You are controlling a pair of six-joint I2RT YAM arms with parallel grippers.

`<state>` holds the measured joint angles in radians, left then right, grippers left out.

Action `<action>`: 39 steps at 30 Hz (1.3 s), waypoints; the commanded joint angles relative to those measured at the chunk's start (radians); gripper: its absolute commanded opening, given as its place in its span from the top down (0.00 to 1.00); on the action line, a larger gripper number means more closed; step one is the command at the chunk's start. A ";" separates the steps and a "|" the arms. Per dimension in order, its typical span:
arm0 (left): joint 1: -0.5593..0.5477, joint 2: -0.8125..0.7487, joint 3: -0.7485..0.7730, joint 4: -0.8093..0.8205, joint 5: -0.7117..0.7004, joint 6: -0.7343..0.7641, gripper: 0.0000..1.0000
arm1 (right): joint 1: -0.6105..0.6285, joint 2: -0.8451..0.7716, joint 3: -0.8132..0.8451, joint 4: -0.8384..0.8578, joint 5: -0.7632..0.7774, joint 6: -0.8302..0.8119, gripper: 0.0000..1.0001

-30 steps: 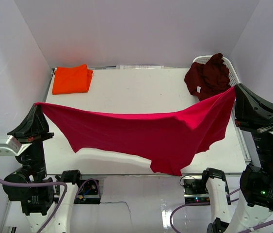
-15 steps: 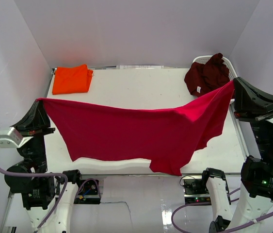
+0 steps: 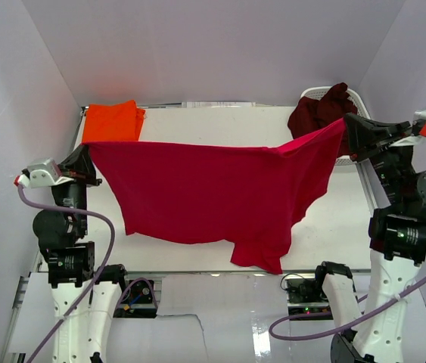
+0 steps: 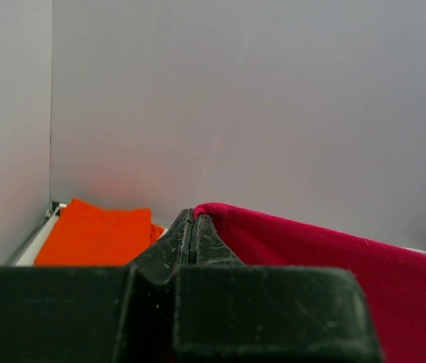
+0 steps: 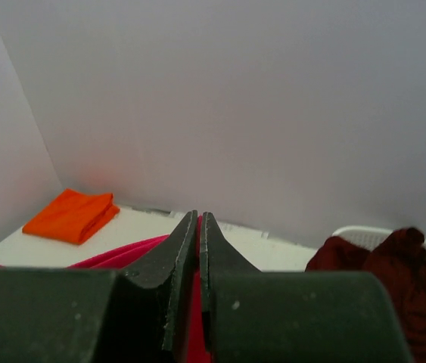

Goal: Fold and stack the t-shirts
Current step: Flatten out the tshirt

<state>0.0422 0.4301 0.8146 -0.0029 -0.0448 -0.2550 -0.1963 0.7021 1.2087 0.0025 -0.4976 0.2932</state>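
Crimson cloth is clamped in both pincers. The left pincer [image 3: 88, 149] is closed tight on one upper corner of the red t-shirt [image 3: 213, 189]. The right pincer [image 3: 346, 123] is closed on the opposite corner, and its wrist view shows a fold of red pressed between the fingers. Between the two, the shirt hangs spread in the air above the table [image 3: 220, 125]. Its top edge runs nearly taut from the left side to the right, and its lower hem droops unevenly toward the near edge, lowest right of centre. Whether the hem touches the table cannot be told. The orange t-shirt [image 3: 112, 122] lies folded flat at the far left corner of the table. The maroon t-shirt [image 3: 322, 113] sits crumpled in the white basket [image 3: 311, 94] at the far right corner, spilling over its rim.
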 commanded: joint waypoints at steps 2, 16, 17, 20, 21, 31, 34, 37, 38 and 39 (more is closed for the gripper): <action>0.007 0.007 -0.055 0.061 -0.021 -0.030 1.00 | -0.005 -0.006 -0.067 0.070 0.004 0.014 0.92; 0.007 0.131 -0.181 0.161 0.037 -0.084 1.00 | 0.053 0.105 -0.224 0.171 0.017 0.012 0.92; 0.007 0.148 -0.186 0.167 0.036 -0.093 1.00 | 0.067 0.123 -0.228 0.171 0.039 0.006 0.92; 0.007 0.185 -0.198 0.204 0.036 -0.096 1.00 | 0.130 0.160 -0.244 0.168 0.095 -0.025 0.92; 0.007 0.226 -0.195 0.210 0.028 -0.098 1.00 | 0.145 0.187 -0.248 0.171 0.111 -0.029 0.92; 0.004 0.539 -0.085 0.328 0.043 -0.110 1.00 | 0.224 0.440 -0.226 0.241 0.149 -0.028 0.92; -0.002 0.653 -0.054 0.378 0.043 -0.105 1.00 | 0.228 0.537 -0.180 0.249 0.149 -0.029 0.92; -0.010 0.775 -0.012 0.420 0.078 -0.107 1.00 | 0.235 0.649 -0.103 0.229 0.154 -0.034 0.92; -0.014 0.804 -0.005 0.432 0.082 -0.107 1.00 | 0.238 0.709 -0.083 0.222 0.153 -0.040 0.92; -0.018 0.865 0.017 0.443 0.082 -0.110 1.00 | 0.241 0.738 -0.063 0.218 0.154 -0.045 0.92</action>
<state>0.0345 1.2316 0.7731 0.3573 0.0078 -0.3576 0.0380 1.3823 1.0443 0.1730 -0.3614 0.2760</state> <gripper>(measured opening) 0.030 0.081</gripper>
